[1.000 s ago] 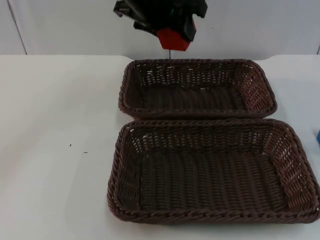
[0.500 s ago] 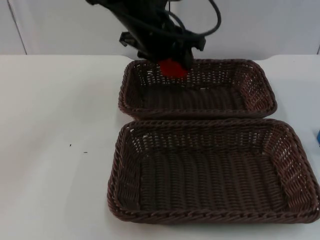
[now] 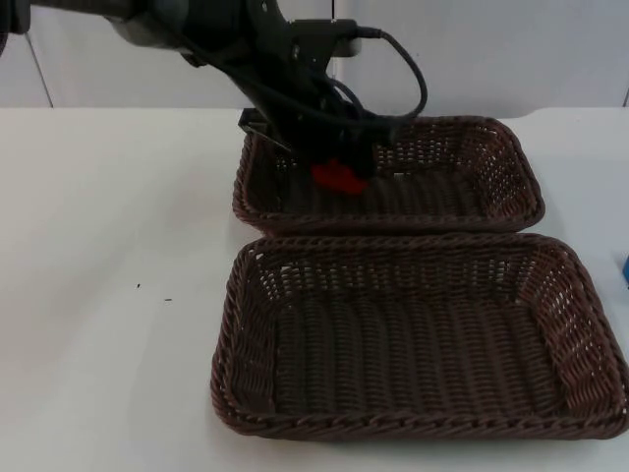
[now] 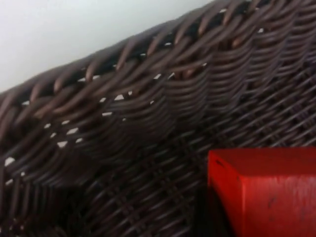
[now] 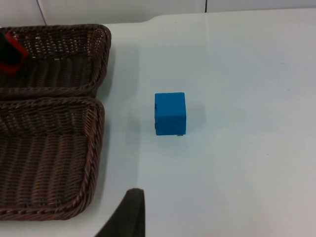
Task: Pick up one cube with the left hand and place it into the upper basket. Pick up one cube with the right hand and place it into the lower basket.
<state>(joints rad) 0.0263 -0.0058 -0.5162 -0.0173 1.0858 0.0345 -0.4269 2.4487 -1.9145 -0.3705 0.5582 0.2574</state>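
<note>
Top view: two baskets (image 3: 388,231), apparently one red cube (image 3: 339,176)

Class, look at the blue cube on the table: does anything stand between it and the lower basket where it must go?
Nothing visible does. The blue cube sits on bare white table beside the lower basket; only the basket's own wall must be cleared.

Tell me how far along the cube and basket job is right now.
Nothing is finished yet. In hand: the left gripper holds the red cube low inside the upper basket, not yet released. Left to do: the blue cube sits on the white table beside the baskets, untouched, and the lower basket holds nothing. The right arm waits.
</note>
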